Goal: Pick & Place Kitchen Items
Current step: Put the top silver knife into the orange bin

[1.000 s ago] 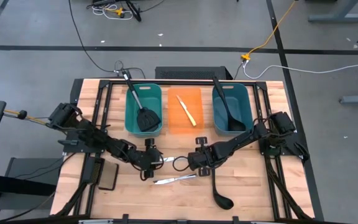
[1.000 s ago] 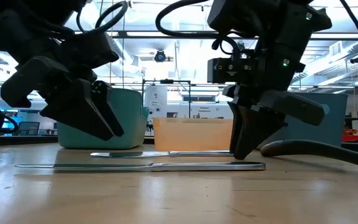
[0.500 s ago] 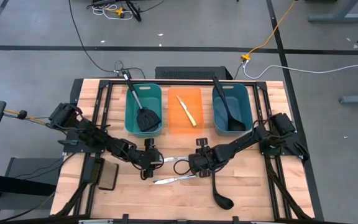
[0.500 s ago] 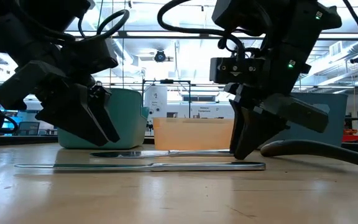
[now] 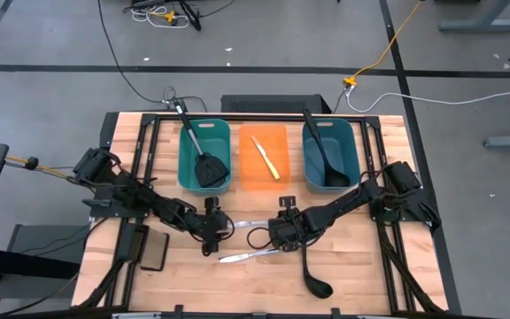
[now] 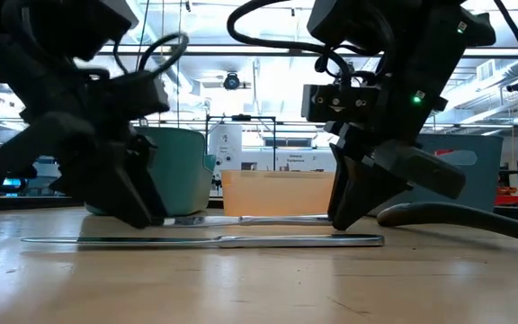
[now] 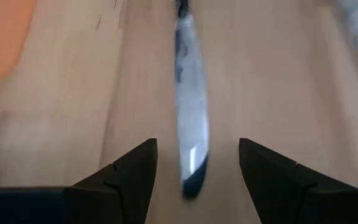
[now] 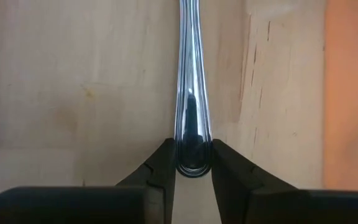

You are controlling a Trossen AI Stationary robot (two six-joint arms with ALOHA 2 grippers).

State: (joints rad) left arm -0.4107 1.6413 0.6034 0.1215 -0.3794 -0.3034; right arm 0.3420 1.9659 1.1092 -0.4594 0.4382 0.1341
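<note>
Between my two grippers, a silver table knife is lying flat on the wooden table. My right gripper is pinching its handle end tight, while my left gripper is straddling the blade tip, fingers wide apart.

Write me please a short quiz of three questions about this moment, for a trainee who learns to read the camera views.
1. True or false: the left gripper is shut.
2. What lies in the orange bin? A) a spatula B) a cream-handled knife C) a ladle
3. Fill the gap: the right gripper is shut on the ___ end of a silver knife.

Key
1. False: its fingers stand open, one on each side of a knife blade.
2. B
3. handle
</note>
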